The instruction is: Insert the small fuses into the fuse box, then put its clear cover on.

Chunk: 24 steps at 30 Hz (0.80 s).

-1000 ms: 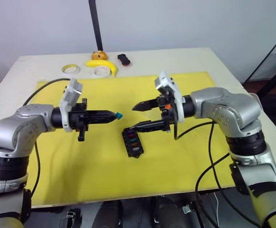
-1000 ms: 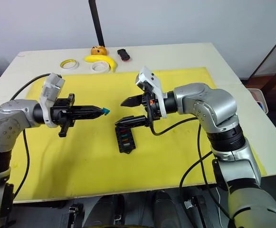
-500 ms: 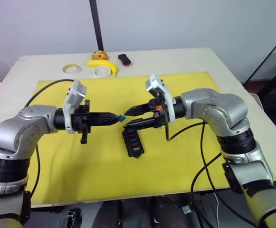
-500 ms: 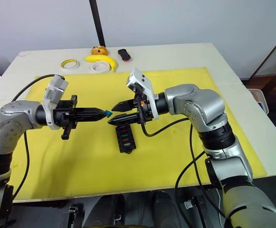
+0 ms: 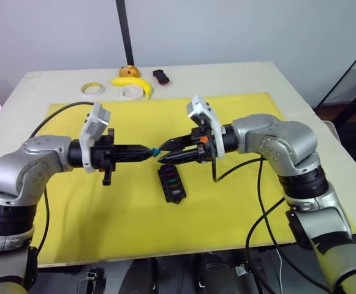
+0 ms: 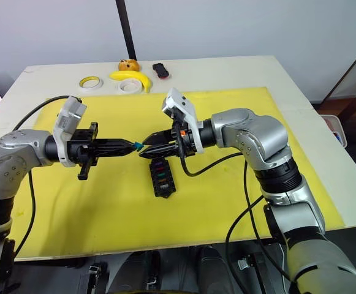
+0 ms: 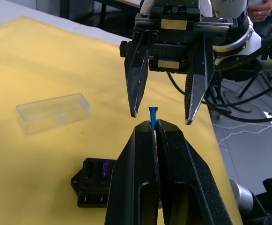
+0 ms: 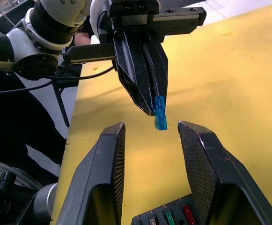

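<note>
Left wrist view: left pincer [image 7: 155, 126] grips blue fuse [image 7: 152, 114] between spread right pincer [image 7: 161, 117].

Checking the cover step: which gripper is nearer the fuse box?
Right. The right gripper hovers open well above the fuse box; the left gripper, shut on the blue fuse, sits further left.

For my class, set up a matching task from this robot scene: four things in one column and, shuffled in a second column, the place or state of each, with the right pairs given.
Things:
1. left gripper
2. right gripper
3. fuse box
4. clear cover

Places or states:
A. lying on the yellow mat, some fuses already in its slots
B. open, fingertips either side of the blue fuse
C. lying on the mat, apart from the box
D. shut, pinching the blue fuse

Pairs: 1-D, 2-B, 3-A, 4-C
</note>
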Tool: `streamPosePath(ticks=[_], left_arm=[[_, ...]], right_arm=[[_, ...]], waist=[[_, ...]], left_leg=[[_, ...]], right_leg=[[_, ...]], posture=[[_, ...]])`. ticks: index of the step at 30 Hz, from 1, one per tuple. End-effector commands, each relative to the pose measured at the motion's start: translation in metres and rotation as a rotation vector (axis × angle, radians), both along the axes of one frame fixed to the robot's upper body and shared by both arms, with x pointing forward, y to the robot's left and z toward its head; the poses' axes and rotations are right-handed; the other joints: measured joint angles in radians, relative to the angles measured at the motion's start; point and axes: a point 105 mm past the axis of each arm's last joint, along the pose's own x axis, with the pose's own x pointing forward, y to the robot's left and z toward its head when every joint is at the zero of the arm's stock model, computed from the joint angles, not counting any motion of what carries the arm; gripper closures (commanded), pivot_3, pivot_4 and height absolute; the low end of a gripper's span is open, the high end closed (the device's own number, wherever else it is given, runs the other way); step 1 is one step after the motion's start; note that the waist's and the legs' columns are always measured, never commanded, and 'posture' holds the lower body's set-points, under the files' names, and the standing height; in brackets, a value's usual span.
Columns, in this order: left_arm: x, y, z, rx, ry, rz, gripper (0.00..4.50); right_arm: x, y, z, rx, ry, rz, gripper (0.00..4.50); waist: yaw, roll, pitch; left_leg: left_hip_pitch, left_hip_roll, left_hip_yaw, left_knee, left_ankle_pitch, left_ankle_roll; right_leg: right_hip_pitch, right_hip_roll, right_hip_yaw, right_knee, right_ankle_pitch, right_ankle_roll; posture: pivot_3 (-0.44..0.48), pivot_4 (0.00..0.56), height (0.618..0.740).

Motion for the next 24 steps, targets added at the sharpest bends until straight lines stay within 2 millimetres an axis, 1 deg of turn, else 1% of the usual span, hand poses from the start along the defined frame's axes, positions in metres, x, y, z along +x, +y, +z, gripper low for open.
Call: streamPosePath(ticks=[1, 24], left_arm=[[-0.0021, 0.0003, 0.0073, -0.006, -0.044, -0.002, 4.5], [-0.001, -0.0021, 0.004, 0.0, -0.052, 0.003, 4.5]], right_arm=[[-0.0042, 0.004, 0.0117, 0.017, -0.044, 0.031, 2.65], [-0.0067, 0.0087, 0.0115, 0.012, -0.062, 0.055, 2.65]], waist=[[0.0, 0.0, 0.0], [0.0, 0.0, 0.0]], left_leg=[[0.0, 0.0, 0.0, 0.0, 0.0, 0.0], [0.0, 0.0, 0.0, 0.0, 0.0, 0.0]], right_leg=[[0.0, 0.0, 0.0, 0.0, 0.0, 0.0], [0.0, 0.0, 0.0, 0.0, 0.0, 0.0]], posture=[[0.0, 0.15, 0.74], [0.0, 0.15, 0.74]])
